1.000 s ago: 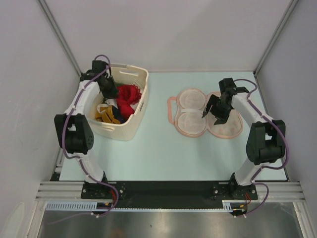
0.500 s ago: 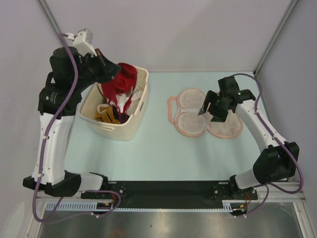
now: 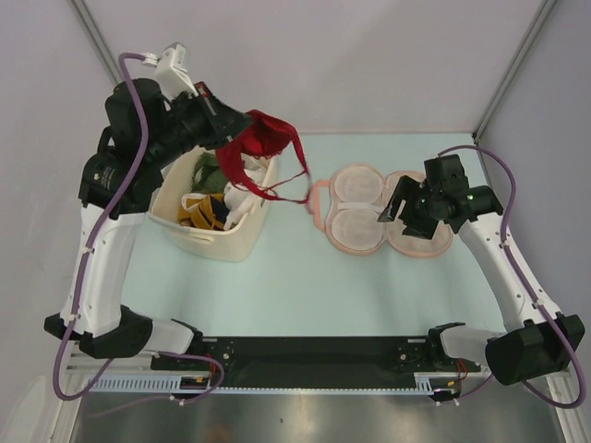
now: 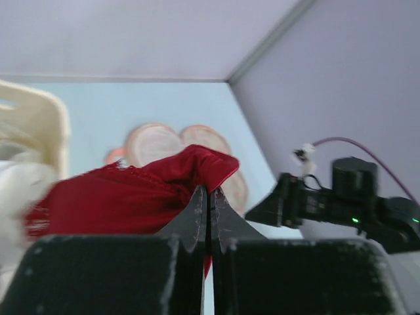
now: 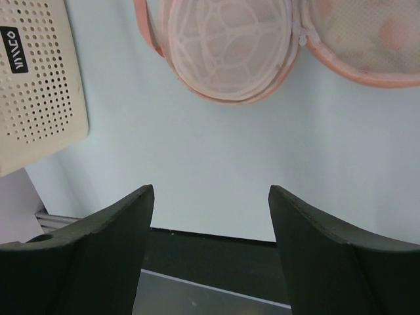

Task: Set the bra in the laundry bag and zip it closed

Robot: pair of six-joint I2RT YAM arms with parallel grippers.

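My left gripper (image 3: 242, 123) is shut on the deep red lacy bra (image 3: 263, 143) and holds it in the air over the basket's right rim, with thin straps dangling toward the pouch. In the left wrist view the bra (image 4: 131, 193) is pinched between my closed fingertips (image 4: 209, 191). The pale pink two-lobed laundry bag (image 3: 355, 208) lies open on the table at centre right; it also shows in the right wrist view (image 5: 230, 46). My right gripper (image 3: 390, 205) is open and empty, hovering above the bag's middle.
A cream plastic basket (image 3: 245, 242) with yellow, green and white clothes stands at the left; its perforated wall shows in the right wrist view (image 5: 36, 85). Grey walls enclose the table on three sides. A black rail runs along the near edge.
My left gripper has lifted the bra out of the basket and carried it right, toward the bag. My right arm has risen and pulled back to the right.
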